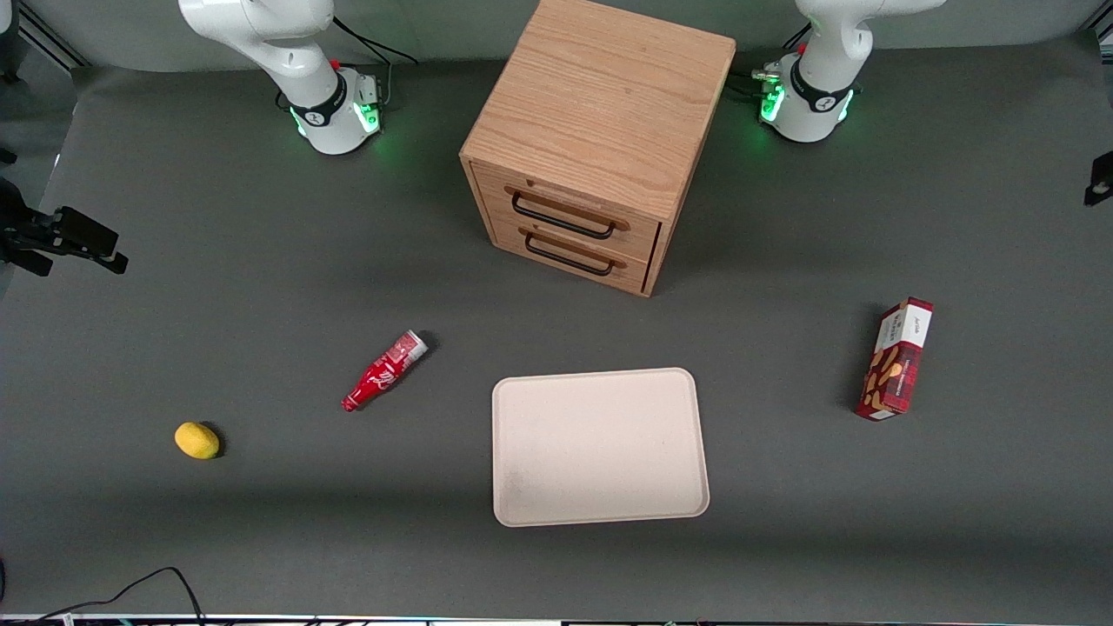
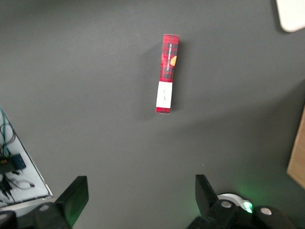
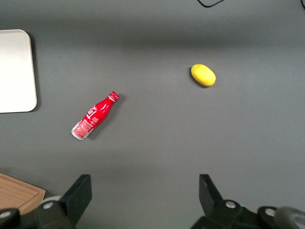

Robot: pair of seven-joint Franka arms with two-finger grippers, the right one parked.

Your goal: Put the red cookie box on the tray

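Observation:
The red cookie box (image 1: pixel 896 358) (image 2: pixel 167 74) lies on its narrow side on the grey table, toward the working arm's end, its white end panel pointing at the arm's base. The pale beige tray (image 1: pixel 600 448) (image 2: pixel 290 14) sits bare in front of the wooden cabinet, nearer the front camera. My left gripper (image 2: pixel 140 200) hangs high over the table, open, with nothing between its fingers (image 2: pixel 76 196). It is well apart from the box, closer to the arm's base. The front view shows only a tip of the gripper, at its right edge.
A wooden two-drawer cabinet (image 1: pixel 600 139) stands at the table's back middle, both drawers closed. A red bottle (image 1: pixel 384 371) (image 3: pixel 94 116) and a lemon (image 1: pixel 197 440) (image 3: pixel 203 75) lie toward the parked arm's end. A black cable (image 1: pixel 156 581) curls at the front edge.

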